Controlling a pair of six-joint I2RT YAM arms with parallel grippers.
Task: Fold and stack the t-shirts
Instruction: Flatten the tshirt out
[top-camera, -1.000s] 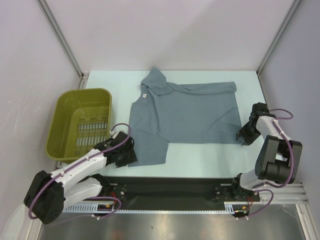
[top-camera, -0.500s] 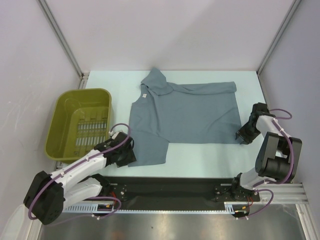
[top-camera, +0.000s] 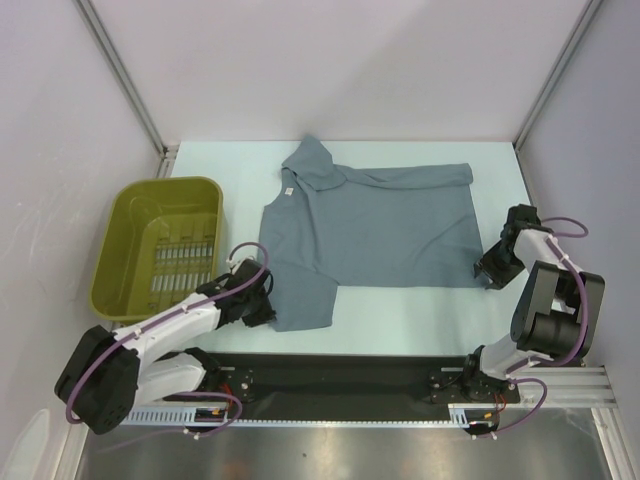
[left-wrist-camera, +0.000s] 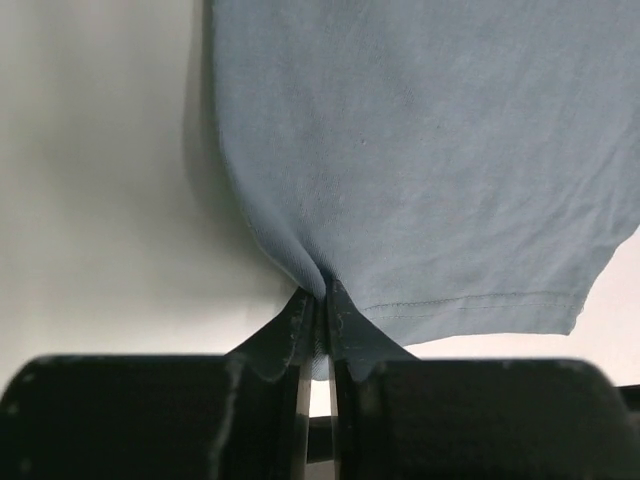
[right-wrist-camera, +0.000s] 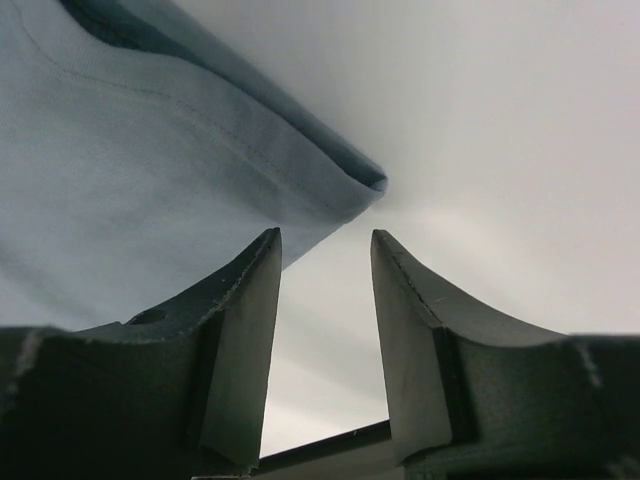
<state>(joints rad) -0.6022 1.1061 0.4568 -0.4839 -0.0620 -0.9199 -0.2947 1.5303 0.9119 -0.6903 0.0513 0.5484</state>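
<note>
The shirt (top-camera: 370, 225) is lying half-spread across the middle of the table (top-camera: 420, 310), with one flap hanging down toward the near edge. The left gripper (left-wrist-camera: 322, 300) is pinched tight on that flap's left edge, fabric bunched between the jaws. The right gripper (right-wrist-camera: 325, 245) is partway open at the shirt's near right corner, holding nothing. The basket (top-camera: 120, 270) sits by the left edge.

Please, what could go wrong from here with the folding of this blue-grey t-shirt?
1. The left end effector pinches only a thin bit of the t-shirt at its hem, so the cloth may slip out when lifted.
2. The right end effector is open, with the shirt's corner ahead of its fingertips, not between them. Closing here could miss, and a one-sided lift would probably skew the fold.
</note>
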